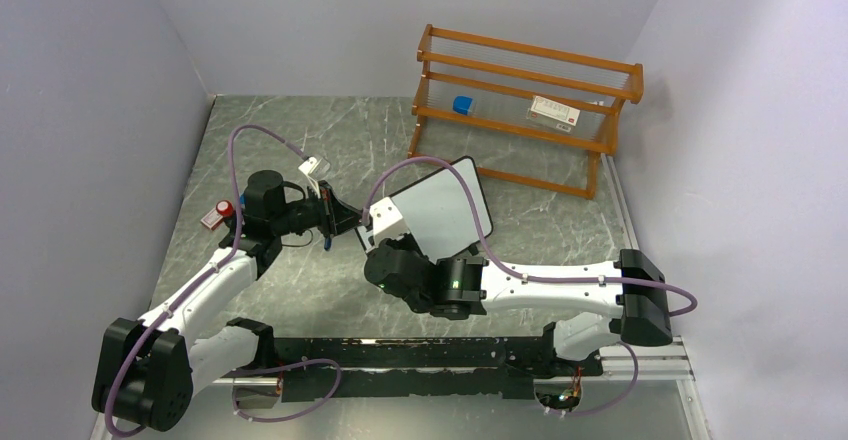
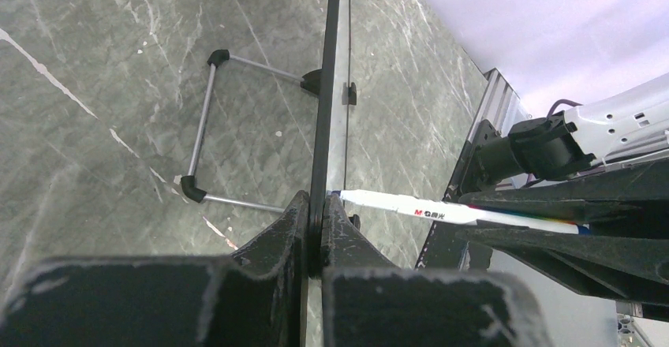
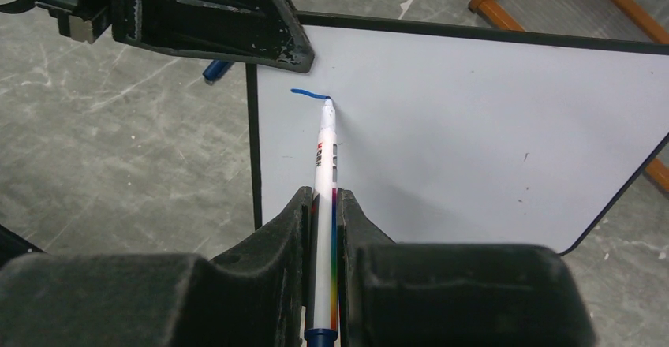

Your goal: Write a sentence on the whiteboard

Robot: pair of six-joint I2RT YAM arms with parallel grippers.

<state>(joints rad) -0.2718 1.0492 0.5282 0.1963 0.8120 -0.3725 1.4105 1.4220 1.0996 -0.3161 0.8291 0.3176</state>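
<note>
The whiteboard (image 1: 440,205) stands tilted on the table, with a white face and a thin black frame. My left gripper (image 1: 345,218) is shut on its left edge; the left wrist view shows the jaws (image 2: 316,213) clamped on the frame (image 2: 325,87). My right gripper (image 1: 385,235) is shut on a white marker with a rainbow stripe (image 3: 325,173). The marker's tip touches the board (image 3: 473,126) near its upper left corner. Of the sentence only one short blue stroke (image 3: 309,93) shows there; no words show.
An orange wooden rack (image 1: 525,110) stands at the back right and holds a blue item (image 1: 462,105) and a white-and-red box (image 1: 555,112). A red-topped object (image 1: 218,212) lies at the left. The board's wire stand (image 2: 201,126) rests on the table behind it.
</note>
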